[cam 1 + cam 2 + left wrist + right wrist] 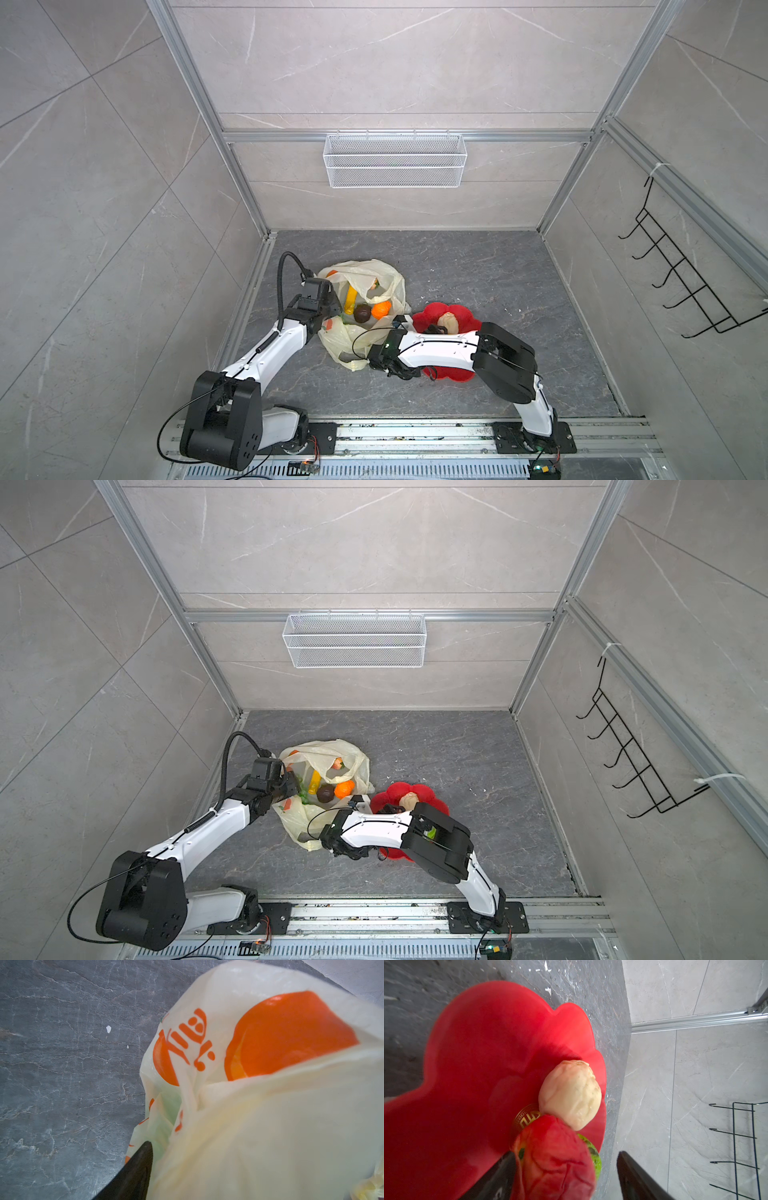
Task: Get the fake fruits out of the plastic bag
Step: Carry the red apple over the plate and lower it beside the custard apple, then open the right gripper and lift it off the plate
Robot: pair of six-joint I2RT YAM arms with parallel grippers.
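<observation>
The plastic bag [374, 268] lies open on the desk [519, 270] — banana [351, 297], dark brown fruit [362, 312] and orange [381, 308] inside; the left gripper [335, 308] sits at its rim, one finger [137, 1172] outside the film, its grip impossible to judge; the right gripper [565, 1153] stands released over the red dish [477, 1043] — red bumpy fruit [554, 1165], cream fruit [570, 1093] and green fruit [595, 1159] lie there.

Pale-yellow plastic bag [384, 272] lying open, banana [350, 299], orange [381, 309] inside
</observation>
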